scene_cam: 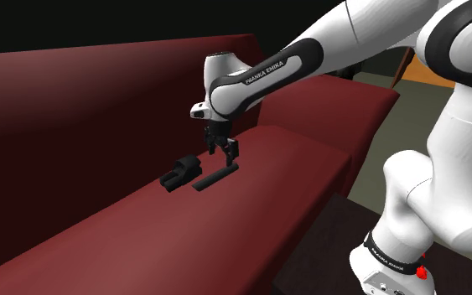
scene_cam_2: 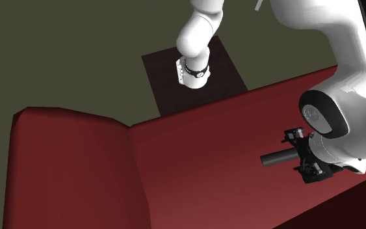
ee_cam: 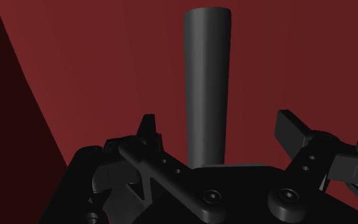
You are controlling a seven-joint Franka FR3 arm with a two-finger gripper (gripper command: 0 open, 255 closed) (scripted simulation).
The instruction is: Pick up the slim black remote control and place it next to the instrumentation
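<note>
A dark red sofa (scene_cam: 100,100) spans the shoulder view, its backrest rising at the left and its long seat cushion running toward 2 o'clock. On that cushion lies a chunky black instrument (scene_cam: 180,172). The slim black remote (scene_cam: 215,178) rests flat just beside it, at about 3 o'clock of it. The remote's long axis runs from 8 o'clock to 2 o'clock, and whether the two touch cannot be told.

The gripper (scene_cam: 225,153) hangs over the remote's 2 o'clock end, pointing down. The white arm (scene_cam: 309,50) climbs away from it toward 2 o'clock. The stand (scene_cam: 343,226), a dark box, sits at 4 o'clock of the gripper, off the sofa.

In the wrist view the fingers (ee_cam: 148,127) stand apart. The remote runs straight out from between them, and red cushion shows in the gap on each side, so neither finger touches it.

In the second exterior view the remote pokes out at 9 o'clock of the gripper, over the seat. The stand is at about 11 o'clock, on an olive floor (scene_cam_2: 64,52).
</note>
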